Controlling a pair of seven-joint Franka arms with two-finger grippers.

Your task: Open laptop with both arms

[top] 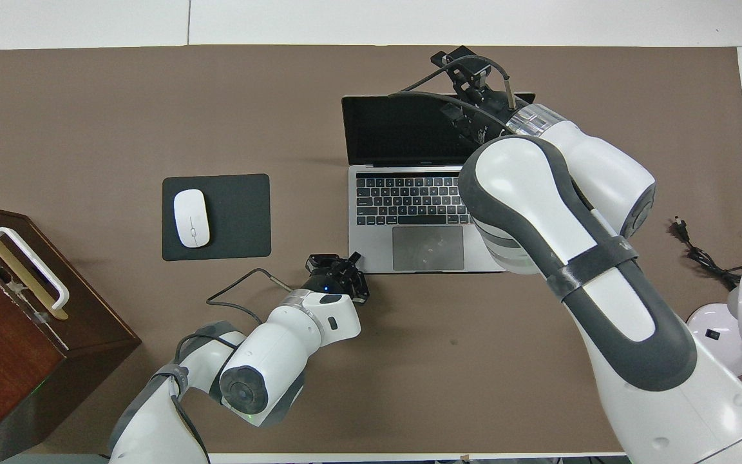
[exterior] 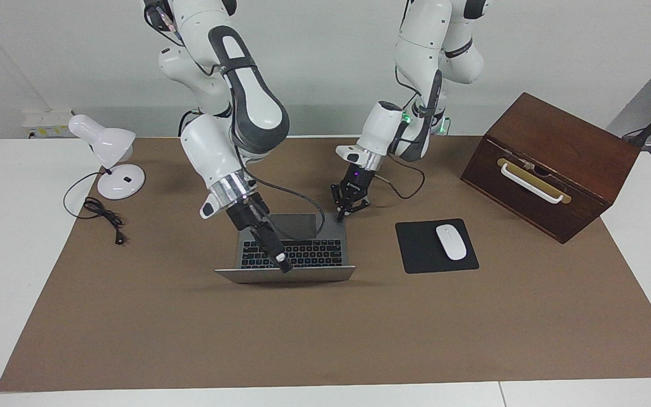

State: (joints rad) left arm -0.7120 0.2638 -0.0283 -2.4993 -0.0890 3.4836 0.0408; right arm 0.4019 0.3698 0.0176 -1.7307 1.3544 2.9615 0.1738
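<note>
laptop is seen open on the brown mat, about mid-table, its base flat and its hinge edge farther from the robots. lid is tilted well back, so that in the facing view only a thin grey strip of its outer face is seen, and in the overhead view the dark screen is seen broad above the black keys. grey trackpad is seen on the part of the base nearest the robots.

right gripper is reached over the keyboard and is seen at the top edge of the lid, toward the right arm's end of that edge; in the overhead view it is mostly hidden under the right arm's own wrist. whether its fingers are apart or closed on the lid cannot be told.

left gripper is set down at the base corner nearest the robots, toward the left arm's end, with its fingertips on or just at that corner. its fingers appear spread, with nothing held between them.

black mouse pad with a white mouse on it is noted beside the laptop, toward the left arm's end. wooden box with a white handle is noted further toward that end. white desk lamp and its loose cord are noted at the right arm's end.
</note>
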